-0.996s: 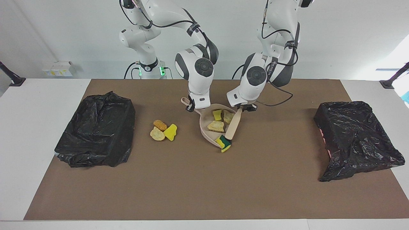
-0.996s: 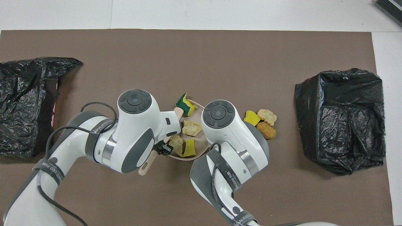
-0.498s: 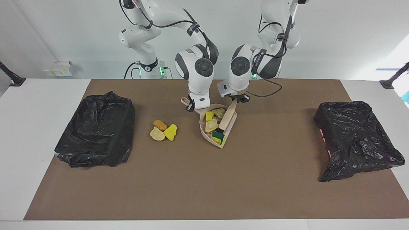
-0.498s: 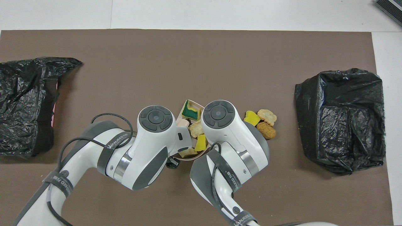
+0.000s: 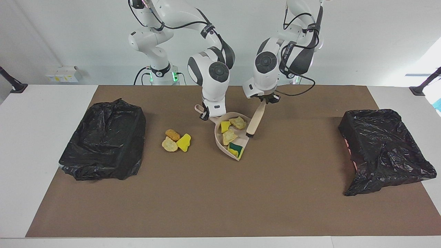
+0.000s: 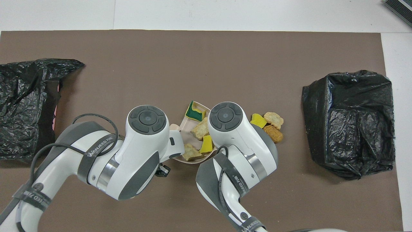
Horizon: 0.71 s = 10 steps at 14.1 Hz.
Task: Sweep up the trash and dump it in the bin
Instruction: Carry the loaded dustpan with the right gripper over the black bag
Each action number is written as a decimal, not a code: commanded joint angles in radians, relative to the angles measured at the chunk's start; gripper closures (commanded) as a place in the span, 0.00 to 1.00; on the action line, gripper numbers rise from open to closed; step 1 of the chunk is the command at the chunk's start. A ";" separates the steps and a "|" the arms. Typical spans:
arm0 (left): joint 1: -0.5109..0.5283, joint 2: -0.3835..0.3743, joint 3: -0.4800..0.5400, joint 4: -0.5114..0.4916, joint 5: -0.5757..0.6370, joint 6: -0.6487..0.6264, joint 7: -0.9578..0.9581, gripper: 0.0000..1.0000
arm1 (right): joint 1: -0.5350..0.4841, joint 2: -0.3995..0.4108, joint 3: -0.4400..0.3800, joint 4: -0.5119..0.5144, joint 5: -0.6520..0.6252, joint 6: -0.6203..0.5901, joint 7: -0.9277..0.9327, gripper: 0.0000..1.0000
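Facing view, scanned across:

Black-bagged bin (image 5: 103, 139) at right arm's end of table, on brown mat (image 5: 220, 193).

Next, 3 loose scraps on mat btwn that bin and dustpan: orange-brown scrap (image 5: 172, 134), pale tan scrap (image 5: 169, 144), yellow scrap (image 5: 184, 142), all touching in 1 cluster. Same 3 seen from overhead at (image 6: 273, 133), (image 6: 273, 119), (image 6: 258, 120).

Then right gripper (image 5: 205, 114), fingers together, clamped on handle of beige dustpan (image 5: 219, 139). Pan low at mat center, mouth pointing mostly toward left arm's end; whether resting on mat or just off it, can't tell.

Inside pan, 4 scraps: small yellow piece (image 5: 225, 126) and tan piece (image 5: 238, 122) nearest robots, pale tan piece (image 5: 229, 136) mid-pan, yellow-green piece (image 5: 236, 149) at pan's mouth. Overhead shows green layer up (image 6: 195, 111).

Then left gripper (image 5: 265, 100), fingers together, clamped on top of beige hand brush (image 5: 254, 120). Brush hangs tilted, dark bristle end (image 5: 248, 135) down at pan's edge toward left arm's end; contact w/ pan or mat unclear.

Last, 2nd black-bagged bin (image 5: 382, 151) at left arm's end, well apart from pan.
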 commanded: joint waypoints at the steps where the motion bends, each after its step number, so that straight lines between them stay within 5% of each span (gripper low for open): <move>1: 0.064 -0.030 -0.005 -0.011 0.025 -0.017 -0.016 1.00 | -0.057 -0.097 0.007 -0.018 0.004 -0.060 0.013 1.00; 5: 0.079 -0.043 -0.006 -0.045 0.025 0.049 -0.158 1.00 | -0.157 -0.200 0.004 -0.018 0.000 -0.133 -0.052 1.00; 10: 0.010 -0.154 -0.017 -0.273 -0.033 0.323 -0.454 1.00 | -0.403 -0.364 -0.001 -0.016 -0.023 -0.236 -0.280 1.00</move>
